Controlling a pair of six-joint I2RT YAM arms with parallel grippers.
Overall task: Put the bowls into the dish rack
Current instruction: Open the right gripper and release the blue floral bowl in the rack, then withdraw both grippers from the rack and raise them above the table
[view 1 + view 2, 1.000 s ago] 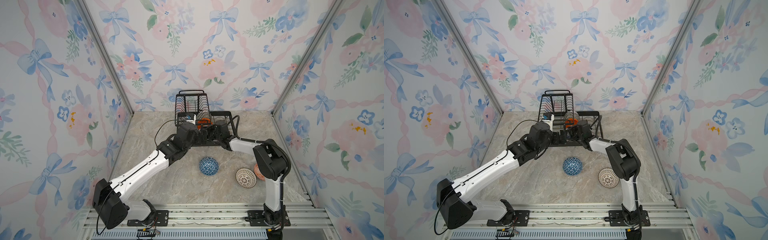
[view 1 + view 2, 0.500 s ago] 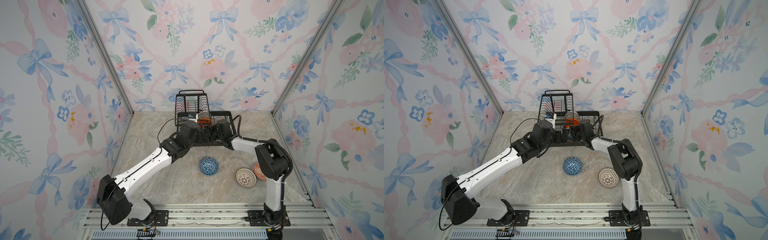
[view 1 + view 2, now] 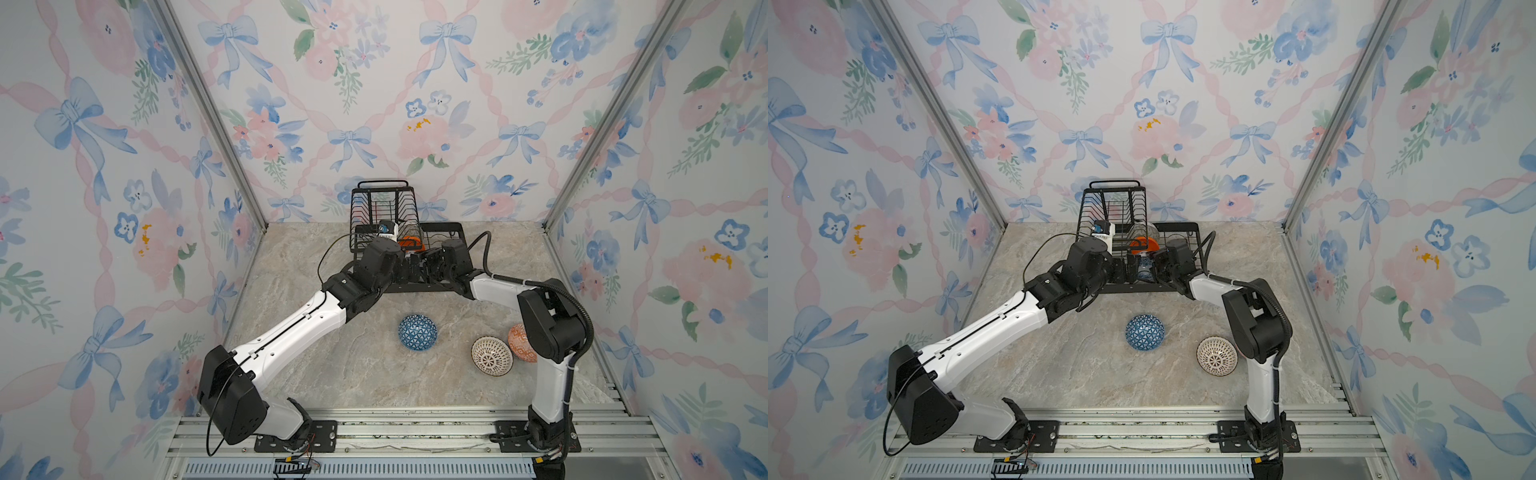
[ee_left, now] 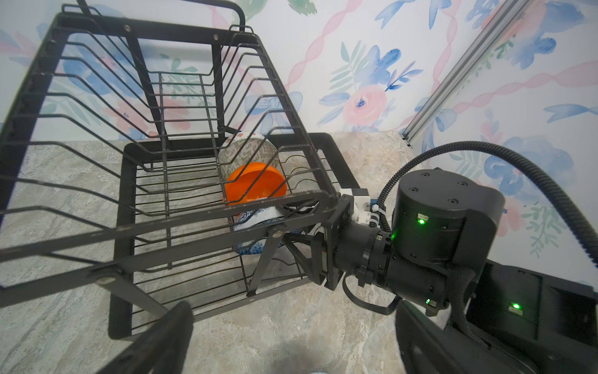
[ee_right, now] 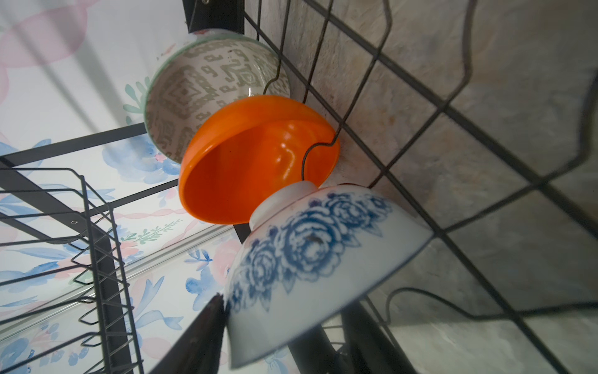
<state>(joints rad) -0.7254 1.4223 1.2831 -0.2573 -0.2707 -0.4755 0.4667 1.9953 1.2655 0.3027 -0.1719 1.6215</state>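
Note:
The black wire dish rack [image 3: 457,227] [image 3: 1113,199] stands at the back of the table. In its lower tray three bowls stand on edge: pale green [image 5: 194,97] [image 4: 249,155], plain orange [image 5: 259,162] [image 4: 255,186] and blue-floral [image 5: 317,259] [image 4: 255,220], which leans on the orange one. My right gripper [image 5: 284,304] [image 3: 1156,266] is open, jaws wide around the blue-floral bowl's rim, with one finger [image 5: 207,323] touching its outside. My left gripper [image 4: 291,349] [image 3: 409,267] hangs open and empty at the rack's front edge. On the table lie blue triangle-patterned [image 3: 417,332], dark-lattice [image 3: 491,356] and orange-red [image 3: 519,343] bowls.
The rack's raised upper basket [image 4: 161,97] with its handle overhangs the left part of the tray. My right arm's elbow [image 3: 548,324] stands in front of the orange-red bowl and hides it in a top view. Floral walls close in on three sides.
My right gripper's jaws have spread apart from the blue-floral bowl, which now rests in the rack. Both arms have hardly shifted; the left gripper stays wide open.

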